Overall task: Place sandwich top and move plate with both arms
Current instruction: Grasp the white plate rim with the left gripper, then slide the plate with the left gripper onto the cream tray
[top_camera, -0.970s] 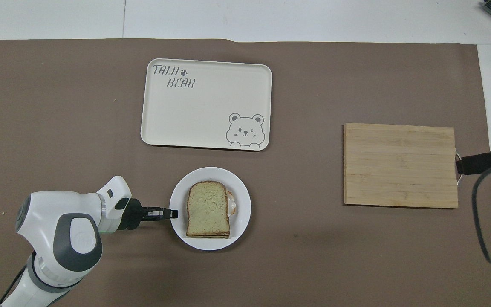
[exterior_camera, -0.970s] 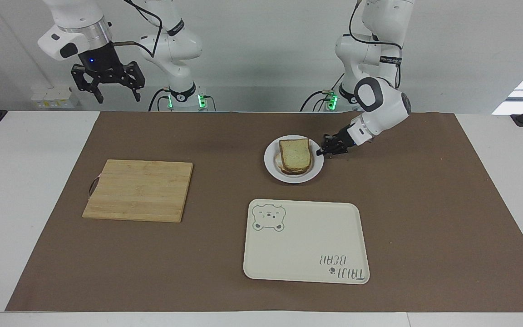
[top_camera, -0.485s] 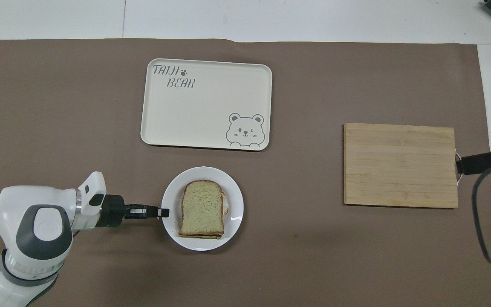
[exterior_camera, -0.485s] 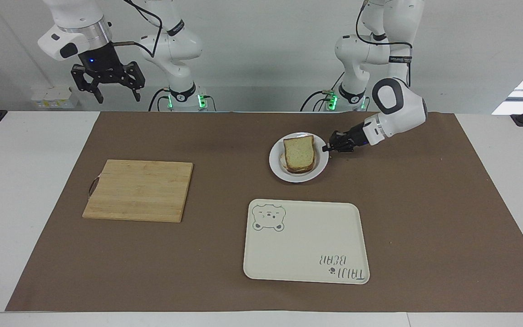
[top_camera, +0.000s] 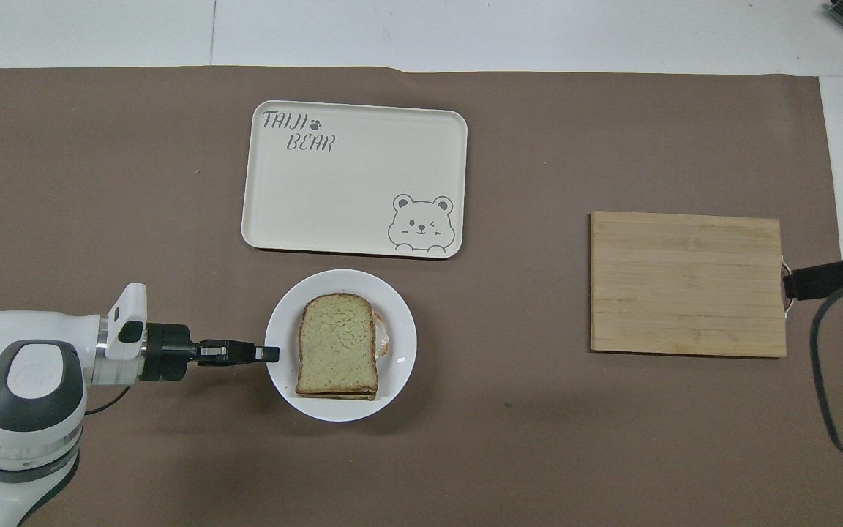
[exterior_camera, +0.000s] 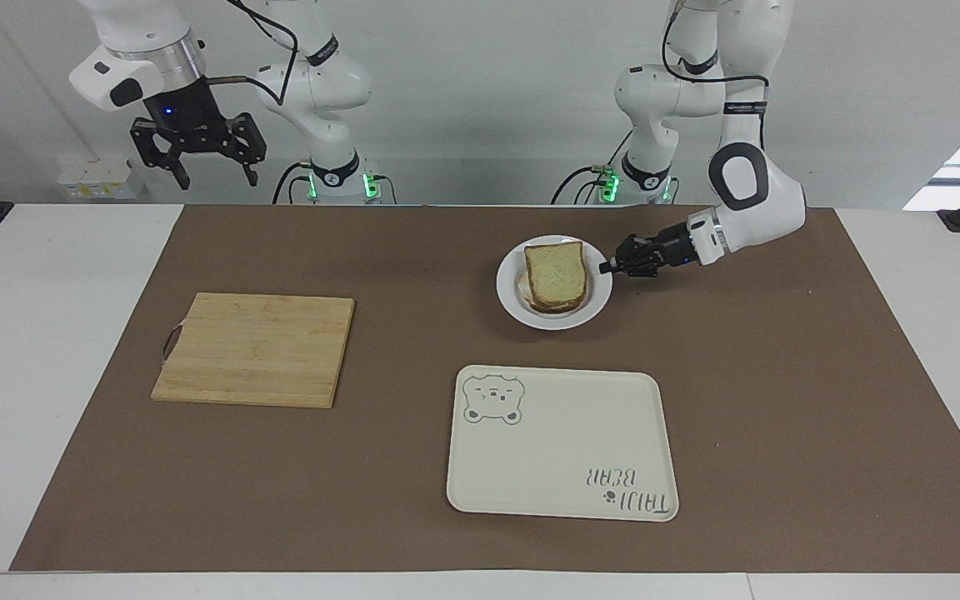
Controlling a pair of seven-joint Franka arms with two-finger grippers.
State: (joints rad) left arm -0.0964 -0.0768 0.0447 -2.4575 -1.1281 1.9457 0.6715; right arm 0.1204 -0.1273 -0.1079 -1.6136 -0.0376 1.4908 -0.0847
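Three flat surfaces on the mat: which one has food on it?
The round white plate, nearest the robots, carrying the sandwich. The bear tray and the wooden board are bare.

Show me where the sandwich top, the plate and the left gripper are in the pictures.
sandwich top (top_camera: 337, 344), overhead view, middle of the upper bread face.
plate (top_camera: 401, 338), overhead view, bare white rim beside the bread.
left gripper (exterior_camera: 609, 267), facing view, shut fingertips at the plate's rim.

The bread slice (exterior_camera: 557, 275), tan with brown crust, lies flat on the round white plate (exterior_camera: 599, 304), right of frame centre.
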